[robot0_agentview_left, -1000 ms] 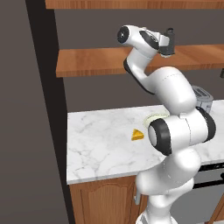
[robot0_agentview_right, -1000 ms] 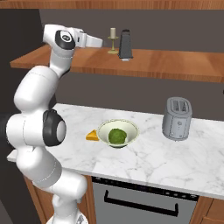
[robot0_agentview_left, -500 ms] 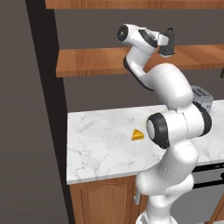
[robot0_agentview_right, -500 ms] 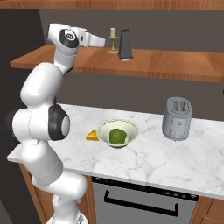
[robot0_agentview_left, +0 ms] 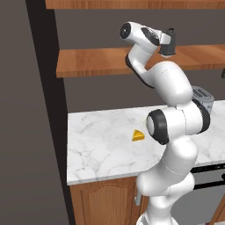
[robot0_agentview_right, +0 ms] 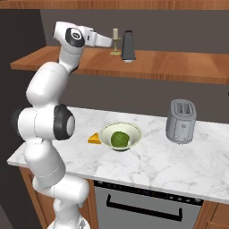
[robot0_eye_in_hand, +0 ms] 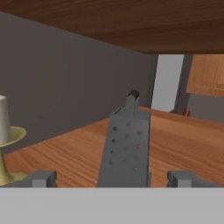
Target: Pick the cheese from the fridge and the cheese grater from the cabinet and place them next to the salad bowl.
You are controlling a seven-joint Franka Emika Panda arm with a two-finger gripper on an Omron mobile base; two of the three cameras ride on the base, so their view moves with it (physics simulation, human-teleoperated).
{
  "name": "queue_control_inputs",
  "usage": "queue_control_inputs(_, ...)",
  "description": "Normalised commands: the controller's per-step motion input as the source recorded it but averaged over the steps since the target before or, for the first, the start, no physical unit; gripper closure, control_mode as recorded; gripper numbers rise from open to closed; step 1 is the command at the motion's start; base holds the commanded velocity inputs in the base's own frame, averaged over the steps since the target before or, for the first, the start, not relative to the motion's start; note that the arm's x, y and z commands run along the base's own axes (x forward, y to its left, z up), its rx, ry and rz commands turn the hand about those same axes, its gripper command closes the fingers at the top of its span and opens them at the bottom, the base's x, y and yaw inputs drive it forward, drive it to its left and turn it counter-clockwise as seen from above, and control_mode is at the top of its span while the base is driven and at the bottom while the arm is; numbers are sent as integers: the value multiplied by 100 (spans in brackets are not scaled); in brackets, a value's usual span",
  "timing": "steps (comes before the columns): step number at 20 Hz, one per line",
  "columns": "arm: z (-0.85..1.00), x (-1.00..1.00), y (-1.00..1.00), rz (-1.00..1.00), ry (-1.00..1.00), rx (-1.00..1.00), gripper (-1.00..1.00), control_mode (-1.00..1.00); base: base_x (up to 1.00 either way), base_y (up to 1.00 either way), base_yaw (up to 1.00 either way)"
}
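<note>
The dark grey cheese grater [robot0_eye_in_hand: 125, 146] stands upright on the lower plank of the wooden cabinet [robot0_agentview_right: 147, 67]. My gripper [robot0_eye_in_hand: 113, 179] is open at shelf height, its fingertips [robot0_eye_in_hand: 41, 178] spread wider than the grater, which stands a short way ahead between their lines. From the right base view the gripper [robot0_agentview_right: 114, 43] comes in from the left, just short of the grater [robot0_agentview_right: 128, 45]. The yellow cheese [robot0_agentview_right: 94, 138] lies on the counter just left of the salad bowl [robot0_agentview_right: 105, 134], which holds a green lump. The cheese [robot0_agentview_left: 138, 136] also shows in the left base view.
A pale candlestick [robot0_eye_in_hand: 6, 140] stands on the shelf close to the gripper's left finger. A silver toaster [robot0_agentview_right: 181, 120] sits on the marble counter [robot0_agentview_right: 161, 170] to the right of the bowl. A second plank [robot0_agentview_left: 132, 4] runs overhead. A tall dark grey unit [robot0_agentview_left: 26, 132] closes the counter's left end.
The hand has crept slightly along the shelf toward the grater. Its jaws stay open. Cheese, bowl and toaster have not moved.
</note>
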Motion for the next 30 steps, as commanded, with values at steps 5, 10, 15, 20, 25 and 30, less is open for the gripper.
queue_control_inputs(5, 1, 10, -21, 0, -1, 0, -100, -100, 0, 0, 0)
queue_control_inputs(10, 0, 10, -35, -5, 0, 0, -100, -100, 0, 0, 0)
queue_control_inputs(15, -2, 9, -7, -14, 0, 0, -100, -100, 0, 0, 0)
queue_control_inputs(20, -1, 4, 0, -9, 0, 0, -100, -100, 0, 0, 0)
queue_control_inputs(25, 0, 3, -8, -6, 0, 0, -100, -100, 0, 0, 0)
queue_control_inputs(30, -2, 1, -19, -1, 0, 1, -100, -100, 0, 0, 0)
